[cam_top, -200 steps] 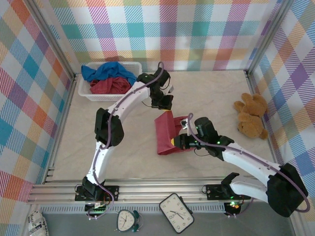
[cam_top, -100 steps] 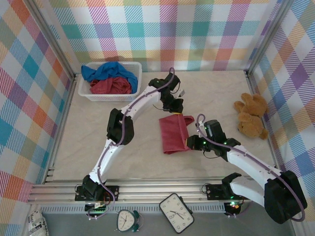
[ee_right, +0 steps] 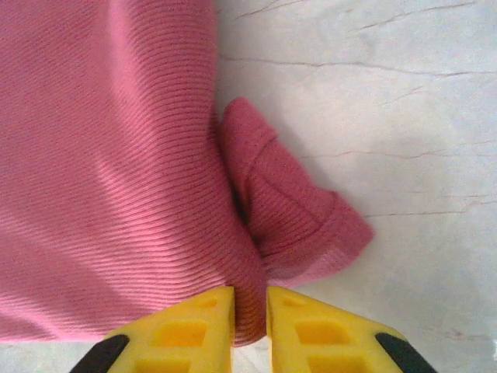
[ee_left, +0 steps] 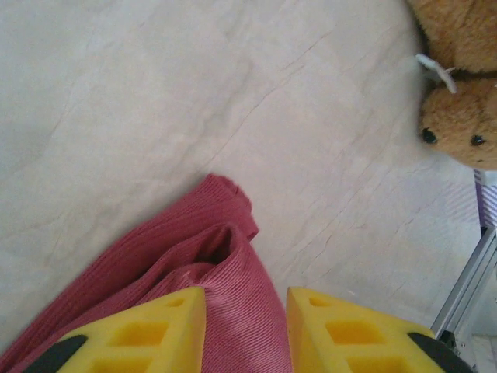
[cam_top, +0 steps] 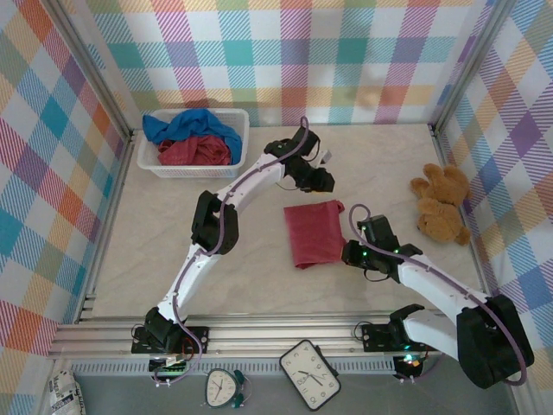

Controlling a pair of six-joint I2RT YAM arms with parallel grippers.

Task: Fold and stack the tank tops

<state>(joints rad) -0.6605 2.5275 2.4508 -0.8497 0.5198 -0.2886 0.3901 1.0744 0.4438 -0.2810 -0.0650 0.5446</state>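
Observation:
A dark red tank top (cam_top: 313,232) lies folded flat in the middle of the table. My left gripper (cam_top: 318,180) hovers over its far edge, open, with the ribbed cloth (ee_left: 194,256) lying loose between the yellow fingers (ee_left: 155,326). My right gripper (cam_top: 348,253) is at the near right corner, its jaws (ee_right: 250,299) part open around a fold of the same top (ee_right: 116,155). A bright blue tank top (cam_top: 186,125) and another dark red tank top (cam_top: 194,151) sit crumpled in the basket.
The white mesh basket (cam_top: 186,170) stands at the back left. A brown teddy bear (cam_top: 441,206) sits by the right wall, and its face (ee_left: 458,116) shows in the left wrist view. Metal frame posts and checked walls close in the table.
The raised red top was carried rightward and laid flat. My left gripper opened and let go of its edge. Both arms shifted right.

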